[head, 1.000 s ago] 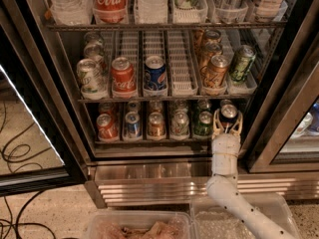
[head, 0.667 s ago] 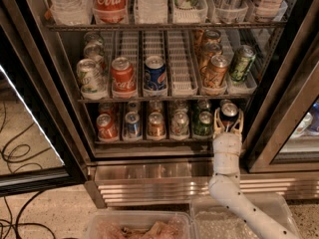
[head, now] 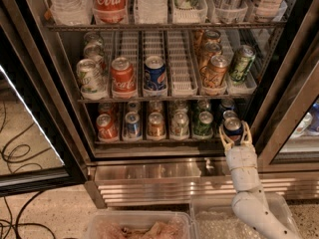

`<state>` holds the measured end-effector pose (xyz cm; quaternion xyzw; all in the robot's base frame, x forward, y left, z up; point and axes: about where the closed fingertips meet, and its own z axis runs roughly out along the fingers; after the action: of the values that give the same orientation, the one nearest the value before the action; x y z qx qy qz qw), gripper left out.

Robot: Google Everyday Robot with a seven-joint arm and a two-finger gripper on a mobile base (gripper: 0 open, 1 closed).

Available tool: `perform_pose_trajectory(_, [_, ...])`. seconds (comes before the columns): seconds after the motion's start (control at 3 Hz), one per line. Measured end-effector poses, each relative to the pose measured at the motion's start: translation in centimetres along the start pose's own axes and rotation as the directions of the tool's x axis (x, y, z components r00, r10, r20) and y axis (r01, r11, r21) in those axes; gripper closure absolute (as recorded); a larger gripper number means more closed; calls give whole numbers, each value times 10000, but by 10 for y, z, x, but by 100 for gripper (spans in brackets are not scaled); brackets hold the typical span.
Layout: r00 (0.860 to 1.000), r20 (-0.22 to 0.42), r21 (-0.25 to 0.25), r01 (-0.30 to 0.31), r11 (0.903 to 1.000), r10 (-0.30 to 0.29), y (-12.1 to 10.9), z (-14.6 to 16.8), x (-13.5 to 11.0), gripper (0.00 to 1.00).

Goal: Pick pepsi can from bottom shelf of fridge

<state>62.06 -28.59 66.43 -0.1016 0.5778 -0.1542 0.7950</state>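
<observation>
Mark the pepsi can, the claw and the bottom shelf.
Pepsi can [head: 233, 124], camera view, silver top.
Claw [head: 234, 131], camera view, its middle, at the can, shelf's right end.
Bottom shelf [head: 149, 143], camera view, dark front edge.

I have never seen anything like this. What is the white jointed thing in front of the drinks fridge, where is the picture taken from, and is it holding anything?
The white jointed thing is the robot's single arm. At its tip is the gripper, a claw for grasping things. There is only one camera, and it looks down at the fridge; where it is mounted is not known. The gripper is at the right end of the bottom shelf, right at the pepsi can, the dark blue one with a silver top. Whether it already has a hold on the can cannot be told from this view. More cans stand in a row to the left on that shelf, including a red can and a green can.
</observation>
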Motion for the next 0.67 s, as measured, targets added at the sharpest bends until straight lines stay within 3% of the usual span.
perform_pose_trajectory(0.33, [10000,0,0,0,10000,0,0,0,0,100])
perform_pose_trajectory(0.67, [9999,133,-712,-60,9974,69,10,-2,-5,100])
